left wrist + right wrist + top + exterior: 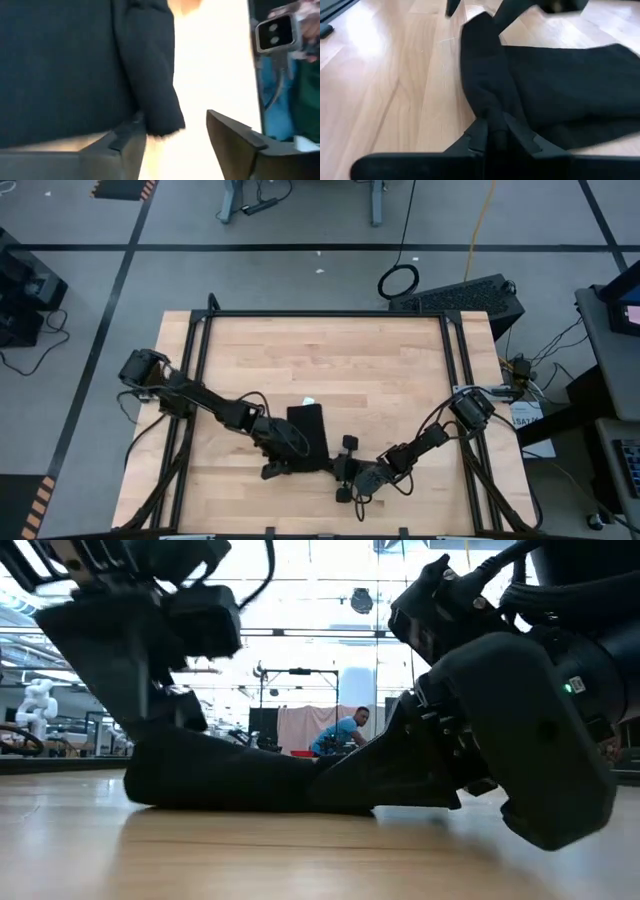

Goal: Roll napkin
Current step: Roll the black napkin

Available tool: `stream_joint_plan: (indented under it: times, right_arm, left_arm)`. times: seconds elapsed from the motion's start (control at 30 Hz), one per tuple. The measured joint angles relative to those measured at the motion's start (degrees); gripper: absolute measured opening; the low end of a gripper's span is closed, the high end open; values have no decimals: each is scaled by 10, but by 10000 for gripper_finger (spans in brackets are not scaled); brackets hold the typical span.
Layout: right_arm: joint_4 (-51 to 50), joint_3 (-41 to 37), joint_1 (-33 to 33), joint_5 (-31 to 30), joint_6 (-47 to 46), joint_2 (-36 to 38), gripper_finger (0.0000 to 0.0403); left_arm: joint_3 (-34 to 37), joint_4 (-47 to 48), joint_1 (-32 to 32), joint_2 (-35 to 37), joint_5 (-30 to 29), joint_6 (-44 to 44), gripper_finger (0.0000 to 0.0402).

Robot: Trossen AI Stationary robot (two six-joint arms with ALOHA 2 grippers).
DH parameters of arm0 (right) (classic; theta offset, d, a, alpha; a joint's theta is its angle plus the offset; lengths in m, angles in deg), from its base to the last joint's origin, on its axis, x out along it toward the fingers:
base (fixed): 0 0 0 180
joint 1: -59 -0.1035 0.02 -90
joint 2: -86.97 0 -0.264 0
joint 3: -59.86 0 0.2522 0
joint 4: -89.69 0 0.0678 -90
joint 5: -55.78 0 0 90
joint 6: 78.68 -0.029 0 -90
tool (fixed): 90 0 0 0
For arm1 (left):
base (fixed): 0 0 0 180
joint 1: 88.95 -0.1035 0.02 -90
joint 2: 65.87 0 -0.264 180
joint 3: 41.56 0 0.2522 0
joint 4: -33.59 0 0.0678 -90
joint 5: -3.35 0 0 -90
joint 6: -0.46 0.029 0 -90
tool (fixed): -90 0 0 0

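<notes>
Black napkin (308,430) on table (380,370), right end effector (492,134) pinching its rolled edge — left end effector (175,145) spread beside it.

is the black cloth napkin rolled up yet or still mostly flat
Mostly flat. The matte black cloth napkin lies spread on the wooden table; only one edge is lifted into a fold, pinched by the right pincer.

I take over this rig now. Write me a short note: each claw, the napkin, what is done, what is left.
Right claw: shut on the napkin's near edge, lifting a fold.
Left claw: open at the napkin's other near corner, cloth against one finger, not pinched.
Napkin: mid-table, near the front, mostly flat, white tag at the far end.
Done: edge gripped on one side.
Left: grip the other corner, then roll.
</notes>
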Motion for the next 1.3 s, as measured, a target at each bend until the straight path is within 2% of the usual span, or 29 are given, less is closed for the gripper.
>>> stream_joint_plan:
  times: [0.1,0.23,0.4,0.53,0.7,0.83,1.07,1.3]
  right_arm:
    - [5,0,4,14,-13,0,26]
    - [22,0,7,30,-40,0,18]
    - [26,0,15,43,-94,0,23]
    - [33,0,29,89,-139,0,21]
    - [49,0,46,139,-164,2,23]
    - [60,0,53,147,-188,3,23]
    - [49,0,55,166,-216,15,23]
    - [45,1,67,199,-249,19,23]
  left_arm:
    - [0,57,17,45,-70,11,235]
    - [0,58,82,84,-237,50,244]
    - [0,20,182,79,-424,110,244]
    - [0,-3,242,49,-527,153,245]
    - [0,-45,264,-5,-562,208,245]
    - [0,-72,261,-45,-570,219,245]
    - [0,-77,264,-68,-662,277,245]
    - [0,-94,262,-68,-655,302,245]
